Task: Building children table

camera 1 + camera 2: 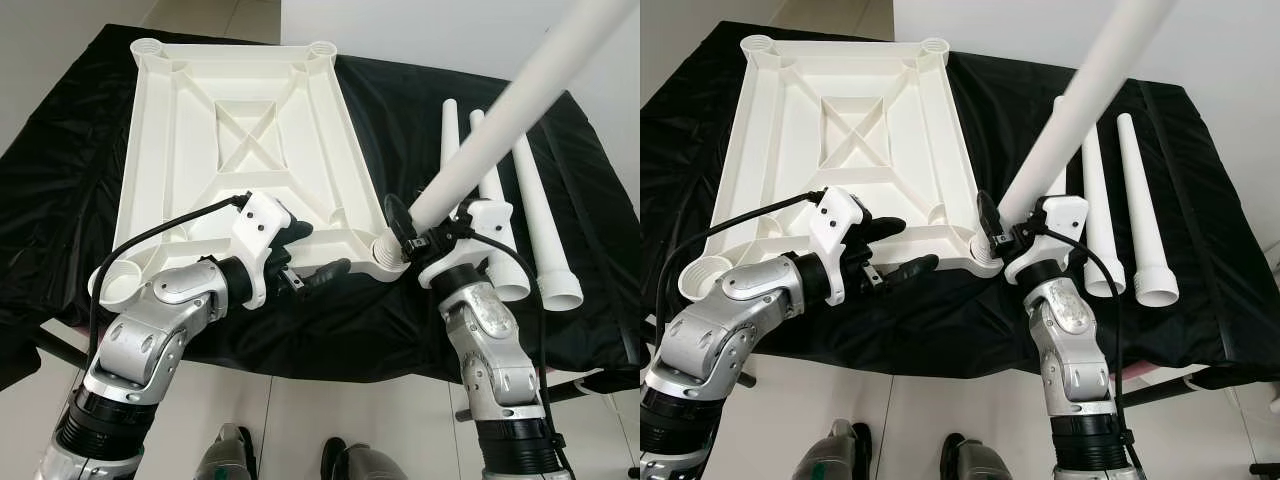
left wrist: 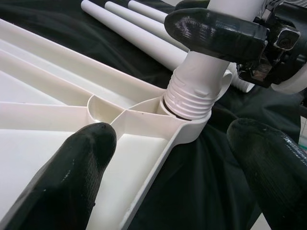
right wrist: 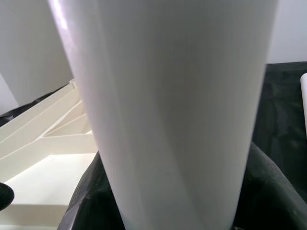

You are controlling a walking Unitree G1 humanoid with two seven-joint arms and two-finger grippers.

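Two grippers work at the near right corner of the upturned tabletop (image 1: 240, 130), which lies ribs-up on a black cloth (image 1: 60, 170). At left, the left gripper (image 1: 310, 255) hovers with jaws wide, one finger over the tabletop's near edge and the other just off it over the cloth, holding nothing. At centre, the corner socket (image 2: 189, 122) receives the threaded end of the leg (image 1: 500, 110); several threads show above the rim, so seating looks incomplete. The leg's long axis rises steeply from the socket, up and to the right. The right gripper (image 1: 420, 240), the nearer arm, is clamped round the leg just above the threads. At right, three spare legs (image 1: 530, 200) lie side by side on the cloth.
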